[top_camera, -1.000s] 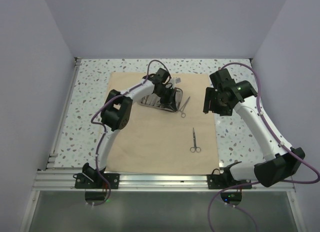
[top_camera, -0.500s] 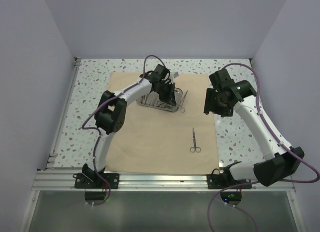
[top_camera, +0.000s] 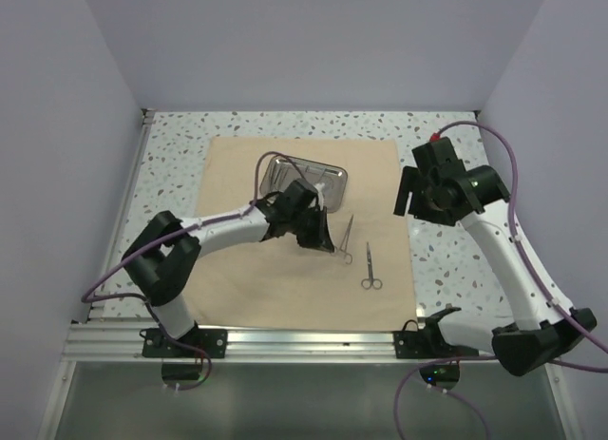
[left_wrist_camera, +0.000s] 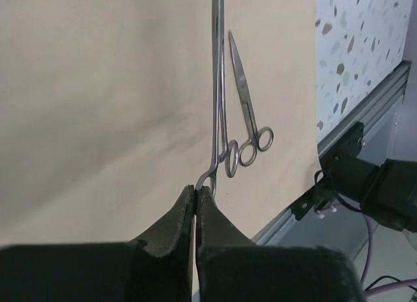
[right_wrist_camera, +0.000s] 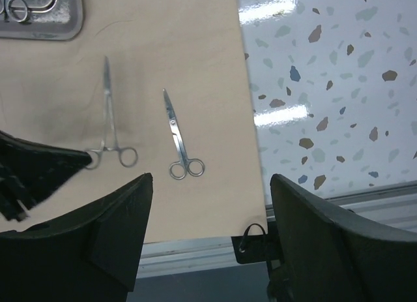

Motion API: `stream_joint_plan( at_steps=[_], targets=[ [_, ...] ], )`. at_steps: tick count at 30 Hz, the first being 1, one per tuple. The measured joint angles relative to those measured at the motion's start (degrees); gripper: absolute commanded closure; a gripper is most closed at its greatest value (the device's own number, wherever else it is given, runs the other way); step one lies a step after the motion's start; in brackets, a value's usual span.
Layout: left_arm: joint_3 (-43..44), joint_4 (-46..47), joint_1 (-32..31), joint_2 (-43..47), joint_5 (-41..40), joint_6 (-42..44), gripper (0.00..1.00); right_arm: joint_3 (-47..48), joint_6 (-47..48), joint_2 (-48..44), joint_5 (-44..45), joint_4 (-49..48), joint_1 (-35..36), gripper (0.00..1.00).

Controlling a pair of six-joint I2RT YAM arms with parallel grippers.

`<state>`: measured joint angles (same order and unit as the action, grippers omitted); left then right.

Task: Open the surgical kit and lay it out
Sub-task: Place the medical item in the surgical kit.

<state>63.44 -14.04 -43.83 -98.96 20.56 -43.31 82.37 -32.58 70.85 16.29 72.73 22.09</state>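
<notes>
A strip of speckled table (top_camera: 166, 174) shows on the far left, between the side wall and the left edge of the tan cloth (top_camera: 247, 297). The cloth is spread flat, with its near edge just short of the metal rail (top_camera: 304, 341). Its near-left part lies bare.

The steel tray (top_camera: 275, 161) sits toward the cloth's far edge, about midway from left to right. The right wrist view shows a ring-handled instrument (right_wrist_camera: 14, 7) lying in it.

Near and to the right of the tray, the left gripper (left_wrist_camera: 197, 191) is low over the cloth. Its jaws are pressed together on one ring handle of the forceps (left_wrist_camera: 218, 87). The forceps stretch straight out from the fingertips, held above the cloth.

Just right of them the scissors (left_wrist_camera: 244, 100) lie almost parallel, not touching them, rings toward the near side. A band of bare cloth separates the scissors from the cloth's right edge, and beyond that edge is more speckled table.

The right gripper (right_wrist_camera: 210, 181) hangs above that right edge, further back than the scissors. Its jaws are spread wide and hold nothing.
</notes>
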Motion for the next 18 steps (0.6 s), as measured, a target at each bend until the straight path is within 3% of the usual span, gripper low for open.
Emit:
stream_joint_plan(
  at_steps=[6,13,14,15,16,17,18],
  targets=[
    [-7.37,6.38,-11.54,0.44,-4.81,-10.93,1.0,-3.41,0.02,-7.96,-2.34,0.09,0.0,0.22],
    [-8.66,15.96,-15.47,0.42,-9.11,-20.28,0.98,-8.74,0.0,-16.26,-5.9,1.4,0.0,0.22],
    [-8.61,16.81,-15.72,0.33,-9.38,-21.05,0.86,-9.11,0.02,-16.92,-6.21,1.68,0.0,0.21],
    [-8.44,17.46,-15.91,0.07,-9.51,-21.7,0.5,-9.46,0.02,-17.46,-6.58,1.81,0.0,0.21],
    [-8.11,17.88,-16.04,-0.33,-9.49,-22.01,0.38,-9.75,0.04,-17.92,-6.8,2.12,0.0,0.21],
    [-7.19,18.14,-16.31,-1.27,-9.53,-22.73,0.03,-9.88,0.07,-18.34,-6.86,2.54,0.0,0.2],
    [-6.12,18.1,-16.55,-2.27,-9.51,-23.02,0.0,-9.99,0.09,-18.69,-6.88,2.82,0.0,0.2]
  ],
)
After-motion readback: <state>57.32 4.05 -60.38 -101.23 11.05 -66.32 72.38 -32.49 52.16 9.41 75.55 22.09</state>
